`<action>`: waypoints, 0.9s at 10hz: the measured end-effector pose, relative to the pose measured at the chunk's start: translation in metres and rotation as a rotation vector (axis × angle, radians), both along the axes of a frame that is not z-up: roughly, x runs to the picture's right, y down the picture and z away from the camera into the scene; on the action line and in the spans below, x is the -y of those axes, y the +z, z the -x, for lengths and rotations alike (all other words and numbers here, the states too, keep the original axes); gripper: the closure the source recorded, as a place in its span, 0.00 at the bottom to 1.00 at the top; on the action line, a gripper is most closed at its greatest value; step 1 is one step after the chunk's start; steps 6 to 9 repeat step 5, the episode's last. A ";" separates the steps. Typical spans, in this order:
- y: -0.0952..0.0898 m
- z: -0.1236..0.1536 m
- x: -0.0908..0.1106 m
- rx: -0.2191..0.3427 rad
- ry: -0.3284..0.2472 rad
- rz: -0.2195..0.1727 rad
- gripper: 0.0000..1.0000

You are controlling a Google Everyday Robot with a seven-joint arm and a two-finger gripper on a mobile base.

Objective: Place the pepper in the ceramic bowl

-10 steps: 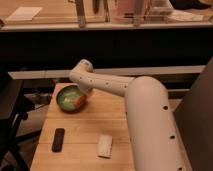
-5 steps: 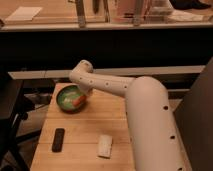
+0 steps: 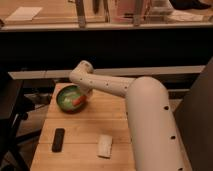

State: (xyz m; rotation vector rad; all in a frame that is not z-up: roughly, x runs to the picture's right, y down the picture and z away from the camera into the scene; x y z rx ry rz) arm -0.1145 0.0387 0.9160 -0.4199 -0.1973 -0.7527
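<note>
The green ceramic bowl (image 3: 69,98) stands at the far left of the wooden table. The small orange-red pepper (image 3: 78,101) shows inside the bowl, at its right side. My white arm reaches in from the right, bends at an elbow above the bowl and comes down to it. My gripper (image 3: 84,94) is at the bowl's right rim, just above the pepper, and is mostly hidden by the arm's last link. I cannot tell if it touches the pepper.
A black remote-like bar (image 3: 58,139) lies near the table's front left. A white rectangular block (image 3: 104,145) lies at the front middle. My large white arm body (image 3: 150,125) covers the table's right side. A dark counter runs behind the table.
</note>
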 end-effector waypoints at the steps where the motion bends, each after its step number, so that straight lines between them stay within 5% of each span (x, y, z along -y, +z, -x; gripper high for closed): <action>1: 0.000 0.000 0.000 0.001 0.002 -0.002 0.26; 9: 0.001 0.000 0.000 0.003 0.013 -0.008 0.20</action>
